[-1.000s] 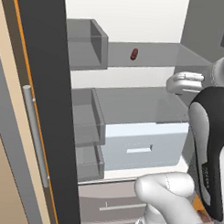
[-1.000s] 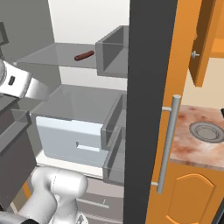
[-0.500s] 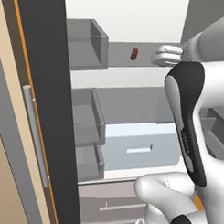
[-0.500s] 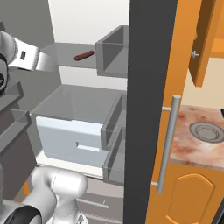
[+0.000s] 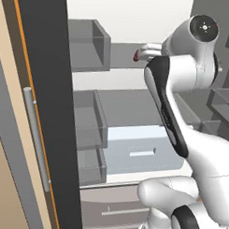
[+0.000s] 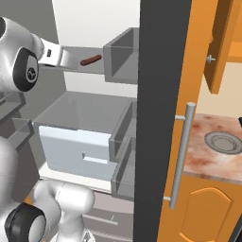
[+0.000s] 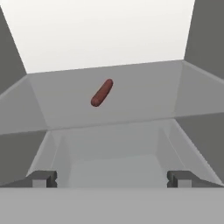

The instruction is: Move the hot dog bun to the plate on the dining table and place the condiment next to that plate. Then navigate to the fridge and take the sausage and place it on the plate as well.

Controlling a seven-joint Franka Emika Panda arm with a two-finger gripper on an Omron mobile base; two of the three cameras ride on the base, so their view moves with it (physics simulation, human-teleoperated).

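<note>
- At the upper shelf of the open fridge (image 6: 90,108), the gripper (image 7: 111,178) is raised to shelf height; in the hand view its two dark fingertips (image 7: 43,178) stand wide apart with nothing between them, so it is released.
- Beyond the fingertips, the sausage (image 7: 102,92) lies alone on the pale grey shelf (image 7: 144,94), well apart from the gripper, slanting across the shelf near its back wall.
- From the right base view, the sausage (image 6: 90,60) rests on the same upper shelf, just past the end of the hand and beside a grey door bin (image 6: 122,61).
- From the left base view, only one dark red end of the sausage (image 5: 136,55) peeks out beside the white hand; the arm (image 5: 170,113) covers the rest.
- Below the shelf sits a pale blue-grey drawer (image 6: 75,149) with a slot handle, closed, under a flat grey shelf.
- On the fridge door edge runs a long vertical bar handle (image 6: 180,153).
- To the right of the door, a marbled counter (image 6: 212,156) over orange cabinets carries a small round grey dish (image 6: 222,142).
</note>
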